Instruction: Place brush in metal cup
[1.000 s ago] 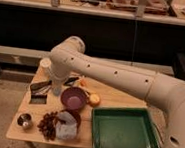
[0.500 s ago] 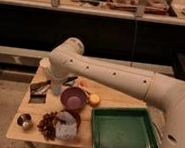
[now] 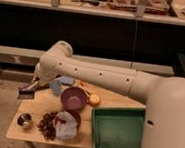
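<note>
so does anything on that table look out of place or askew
Mostly the brush: it is held tilted in the air over the table's far left edge, its head poking past the rim, in the pincer's grip. The metal cup stands upright and empty near the front left corner. Nothing looks spilled.

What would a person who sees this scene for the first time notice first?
The big white robot arm sweeps across the picture, and its gripper is at the table's far left edge, holding the brush. Below it, the green tray fills the right side of the wooden table. The purple bowl stands mid-table, the metal cup near the front left corner.
</note>
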Motion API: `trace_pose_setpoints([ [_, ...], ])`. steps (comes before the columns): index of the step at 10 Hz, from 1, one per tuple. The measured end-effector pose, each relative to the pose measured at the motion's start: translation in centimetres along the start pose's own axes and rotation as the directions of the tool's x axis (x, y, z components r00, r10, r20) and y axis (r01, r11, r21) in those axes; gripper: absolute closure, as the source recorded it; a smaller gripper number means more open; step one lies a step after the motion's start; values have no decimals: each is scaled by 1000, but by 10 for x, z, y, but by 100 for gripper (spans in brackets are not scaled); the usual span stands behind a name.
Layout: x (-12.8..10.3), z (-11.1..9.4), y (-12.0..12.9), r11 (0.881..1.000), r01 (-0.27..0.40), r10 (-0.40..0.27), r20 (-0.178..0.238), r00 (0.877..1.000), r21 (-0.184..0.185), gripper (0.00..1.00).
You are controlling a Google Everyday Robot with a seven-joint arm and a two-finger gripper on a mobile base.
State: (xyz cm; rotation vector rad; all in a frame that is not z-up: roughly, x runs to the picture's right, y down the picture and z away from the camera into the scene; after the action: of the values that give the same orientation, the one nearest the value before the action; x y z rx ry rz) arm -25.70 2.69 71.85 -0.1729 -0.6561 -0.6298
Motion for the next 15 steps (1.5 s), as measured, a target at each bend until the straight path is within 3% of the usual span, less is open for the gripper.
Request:
trace_pose_setpoints([
  [4, -14, 37, 23, 999, 51, -51, 63, 997, -3, 100],
  [8, -30, 54, 28, 997, 77, -74, 110, 991, -22, 100],
  [15, -52, 81, 57, 997, 4, 5, 109, 994, -77, 100],
])
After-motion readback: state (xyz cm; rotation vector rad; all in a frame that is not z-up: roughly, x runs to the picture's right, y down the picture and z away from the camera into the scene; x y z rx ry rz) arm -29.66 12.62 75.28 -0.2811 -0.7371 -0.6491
